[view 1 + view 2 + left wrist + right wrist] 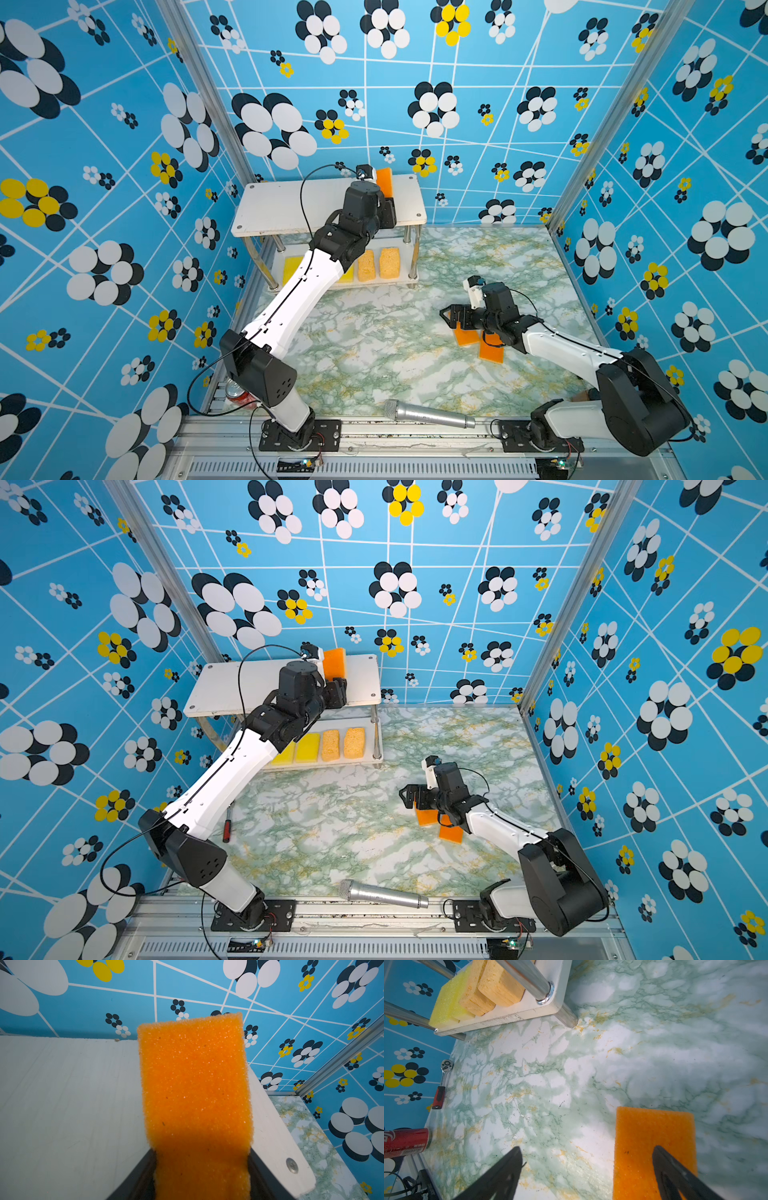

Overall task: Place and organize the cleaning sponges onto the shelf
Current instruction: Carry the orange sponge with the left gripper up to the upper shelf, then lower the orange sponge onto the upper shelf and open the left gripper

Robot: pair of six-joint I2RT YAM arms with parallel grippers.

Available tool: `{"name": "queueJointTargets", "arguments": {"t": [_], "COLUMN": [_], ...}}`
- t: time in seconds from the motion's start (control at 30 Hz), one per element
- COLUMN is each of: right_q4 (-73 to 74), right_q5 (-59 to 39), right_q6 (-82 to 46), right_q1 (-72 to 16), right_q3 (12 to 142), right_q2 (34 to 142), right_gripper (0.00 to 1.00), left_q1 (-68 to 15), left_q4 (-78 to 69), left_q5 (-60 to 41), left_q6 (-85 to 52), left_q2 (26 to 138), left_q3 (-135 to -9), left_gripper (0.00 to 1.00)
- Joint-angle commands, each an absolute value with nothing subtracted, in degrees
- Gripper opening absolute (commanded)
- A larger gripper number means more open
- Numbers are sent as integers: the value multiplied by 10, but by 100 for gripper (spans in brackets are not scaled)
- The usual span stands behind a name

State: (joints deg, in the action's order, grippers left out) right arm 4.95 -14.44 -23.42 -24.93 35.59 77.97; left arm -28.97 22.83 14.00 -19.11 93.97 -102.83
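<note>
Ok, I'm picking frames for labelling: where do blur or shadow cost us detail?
Left wrist view: the orange sponge is crisp, shadowed only near the jaws. Right wrist view: the right gripper has dark, blurred fingers; the marble table softens away from it. Both top views: even light, mildly soft.

The walls (498,124) are bright blue with thin white lines and flowers made of white, black and yellow ovals. The worktop (374,332) looks like marble: white with green swirls and little yellow streaks. The shelf (282,208) has white boards and shiny silver legs. The top sponge (385,180) is bright orange with tiny sparkly dots. The yellow sponges (308,746) are lemon yellow. The tan sponges (353,742) are speckled with little holes. The orange sponges (492,353) on the worktop are plain orange. The arms (291,299) are white and black. The left pincer (201,1159) and the right pincer (586,1148) are black. The microphone (432,414) is silver. The can (404,1142) is red with white marks. The wrench (441,1088) is silver with a red and black handle.
</note>
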Motion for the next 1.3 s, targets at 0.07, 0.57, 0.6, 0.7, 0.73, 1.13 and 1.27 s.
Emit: {"name": "queueJointTargets", "arguments": {"t": [0.07, 0.57, 0.6, 0.7, 0.73, 1.13, 1.27], "right_q4": [55, 55, 55, 55, 55, 54, 54], "right_q5": [-149, -149, -149, -149, -149, -149, -149], "right_q6": [-243, -245, -245, -245, -245, -246, -245], "right_q1": [-245, -245, -245, -246, -246, -246, -246], "right_q3": [356, 357, 357, 358, 358, 359, 359], "right_q2": [786, 788, 788, 788, 788, 788, 788], "right_gripper": [99, 99, 99, 99, 99, 99, 99], "left_q1": [-285, -282, -282, -280, -279, -277, -277], "left_q4": [238, 224, 223, 222, 221, 212, 211], "left_q5": [150, 153, 152, 149, 149, 142, 139], "left_q6": [-197, -204, -204, -205, -205, -212, -212], "left_q2": [942, 944, 944, 944, 944, 948, 951], "left_q3": [-1041, -1024, -1022, -1020, -1019, -1013, -1013], "left_gripper": [62, 66, 67, 67, 67, 68, 69]}}
